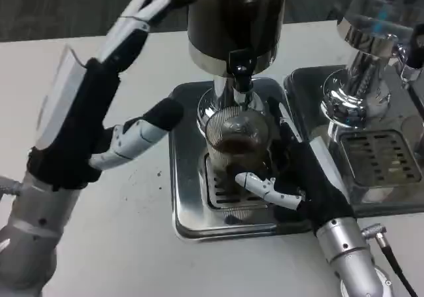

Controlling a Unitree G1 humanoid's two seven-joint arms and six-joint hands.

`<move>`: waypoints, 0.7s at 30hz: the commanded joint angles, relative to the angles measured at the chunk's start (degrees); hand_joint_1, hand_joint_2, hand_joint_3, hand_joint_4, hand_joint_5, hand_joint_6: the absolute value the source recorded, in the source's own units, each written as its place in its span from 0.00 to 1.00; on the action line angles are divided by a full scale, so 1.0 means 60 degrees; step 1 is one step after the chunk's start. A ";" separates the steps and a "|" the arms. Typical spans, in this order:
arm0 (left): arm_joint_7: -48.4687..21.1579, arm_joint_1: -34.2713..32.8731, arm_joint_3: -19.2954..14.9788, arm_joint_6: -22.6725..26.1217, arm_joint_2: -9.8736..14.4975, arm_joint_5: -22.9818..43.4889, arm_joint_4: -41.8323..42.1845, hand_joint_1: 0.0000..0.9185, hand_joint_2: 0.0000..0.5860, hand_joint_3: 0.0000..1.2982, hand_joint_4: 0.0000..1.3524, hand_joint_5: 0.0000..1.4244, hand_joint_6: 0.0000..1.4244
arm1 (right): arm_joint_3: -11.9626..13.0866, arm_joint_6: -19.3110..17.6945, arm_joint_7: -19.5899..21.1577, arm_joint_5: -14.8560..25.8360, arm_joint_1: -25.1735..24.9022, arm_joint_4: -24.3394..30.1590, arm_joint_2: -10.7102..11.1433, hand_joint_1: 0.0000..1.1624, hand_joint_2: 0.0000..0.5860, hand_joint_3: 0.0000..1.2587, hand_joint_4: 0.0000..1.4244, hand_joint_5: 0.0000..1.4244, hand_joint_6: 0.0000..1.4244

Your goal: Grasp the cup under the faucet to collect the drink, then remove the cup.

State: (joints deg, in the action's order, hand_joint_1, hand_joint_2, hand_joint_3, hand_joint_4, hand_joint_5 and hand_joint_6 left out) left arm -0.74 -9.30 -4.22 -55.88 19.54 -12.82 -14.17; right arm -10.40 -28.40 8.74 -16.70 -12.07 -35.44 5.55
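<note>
The clear cup [237, 141] stands on the drip tray [189, 197] under the faucet [242, 78], with dark drink in it. The right hand [291, 184] stands open around it; the left hand [99, 105] hovers spread, holding nothing. Likely thin and light — grip mid-wall, gently, and keep it upright.

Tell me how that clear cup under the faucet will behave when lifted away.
The clear cup holds dark liquid, so tilting probably spills it. Its smooth wall looks slippery; the right robot hand wraps it. It sits close beneath the faucet, so draw it out sideways.
</note>
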 commanded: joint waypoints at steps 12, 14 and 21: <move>0.1797 0.1764 -0.1202 0.0878 0.0565 -0.1998 -0.1597 0.00 0.36 0.07 0.00 0.08 0.03 | 0.0146 -0.0141 0.0061 0.0018 -0.0264 -0.0306 -0.0095 0.64 0.26 0.00 0.00 0.00 0.09; 0.1830 0.1777 -0.1041 0.1030 0.0624 -0.2091 -0.1898 0.00 0.34 0.07 0.00 0.07 0.02 | 0.0156 -0.0124 0.0076 0.0020 -0.0338 -0.0408 -0.0103 0.64 0.26 0.00 0.00 0.00 0.09; 0.2015 0.1763 -0.0272 0.1131 0.0759 -0.2437 -0.2544 0.00 0.35 0.07 0.00 0.07 0.02 | 0.0262 -0.0181 0.0156 0.0133 -0.0699 -0.1038 -0.0210 0.65 0.25 0.00 0.00 0.00 0.09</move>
State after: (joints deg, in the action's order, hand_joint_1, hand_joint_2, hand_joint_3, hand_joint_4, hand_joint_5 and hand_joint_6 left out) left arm 10.64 1.15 -7.38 -49.31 23.29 -26.14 -28.19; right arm -9.42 -29.23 8.96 -16.48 -15.35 -40.04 4.71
